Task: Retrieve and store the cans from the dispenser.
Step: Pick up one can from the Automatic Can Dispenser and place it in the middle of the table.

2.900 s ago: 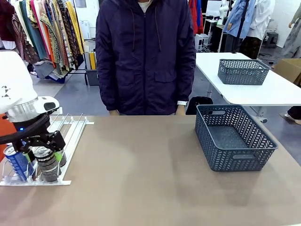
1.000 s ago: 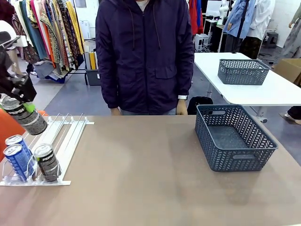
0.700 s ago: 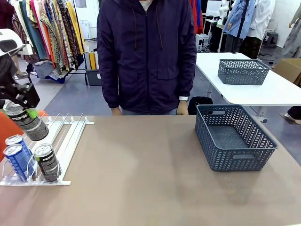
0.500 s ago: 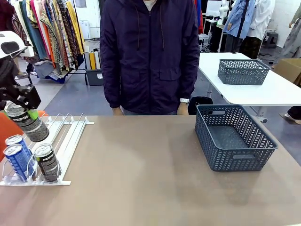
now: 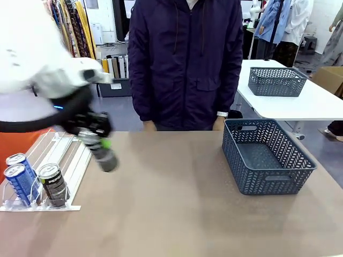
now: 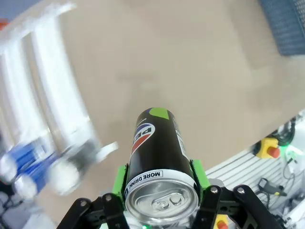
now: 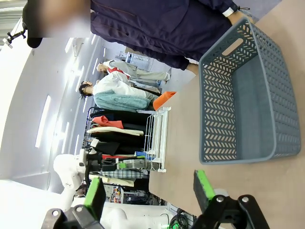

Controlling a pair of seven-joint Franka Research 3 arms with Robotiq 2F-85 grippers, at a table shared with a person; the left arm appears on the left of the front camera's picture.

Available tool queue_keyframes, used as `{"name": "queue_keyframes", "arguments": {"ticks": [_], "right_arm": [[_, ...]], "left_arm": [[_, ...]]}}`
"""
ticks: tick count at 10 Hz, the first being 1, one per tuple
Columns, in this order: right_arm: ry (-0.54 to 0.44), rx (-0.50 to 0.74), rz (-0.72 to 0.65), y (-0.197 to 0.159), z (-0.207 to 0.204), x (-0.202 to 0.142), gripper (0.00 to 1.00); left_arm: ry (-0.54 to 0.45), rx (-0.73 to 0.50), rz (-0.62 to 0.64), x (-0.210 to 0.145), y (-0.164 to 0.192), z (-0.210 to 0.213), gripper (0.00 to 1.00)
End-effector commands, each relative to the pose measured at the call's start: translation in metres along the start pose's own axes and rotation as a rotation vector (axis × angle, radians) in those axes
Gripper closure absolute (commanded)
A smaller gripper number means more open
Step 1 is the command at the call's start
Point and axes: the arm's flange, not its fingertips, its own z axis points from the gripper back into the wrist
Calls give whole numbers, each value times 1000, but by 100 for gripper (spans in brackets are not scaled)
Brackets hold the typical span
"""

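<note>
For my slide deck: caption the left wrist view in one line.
Left end effector shut on a black Pepsi can over the brown table, the white dispenser rails off to one side.

The dispenser [image 5: 80, 159] lies on the table [image 5: 171, 209] at the lower left of the frame, with three cans [image 5: 52, 184] standing at its near end. Just right of it, above the table, a fourth can [image 5: 107, 159] is held tilted in the left gripper [image 5: 98, 143]. A basket [image 5: 266, 186] stands at the right, and a person [image 5: 185, 59] is behind the table, upper centre.
</note>
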Motion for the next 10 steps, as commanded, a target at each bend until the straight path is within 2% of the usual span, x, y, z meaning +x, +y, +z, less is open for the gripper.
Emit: {"name": "queue_keyframes", "arguments": {"ticks": [1,3,4,6,10], "right_arm": [[-7,18,0,3,1,1,0],[-7,18,0,3,1,1,0],[-7,18,0,3,1,1,0],[-7,18,0,3,1,1,0],[-7,18,0,3,1,1,0]], "left_arm": [[79,-44,-129,55,-51,-40,100],[146,16,-164,66,-114,-108,100],[157,55,-161,67,-133,-132,100],[177,107,-163,62,-150,-158,100],[203,129,-162,60,-153,-172,100]]}}
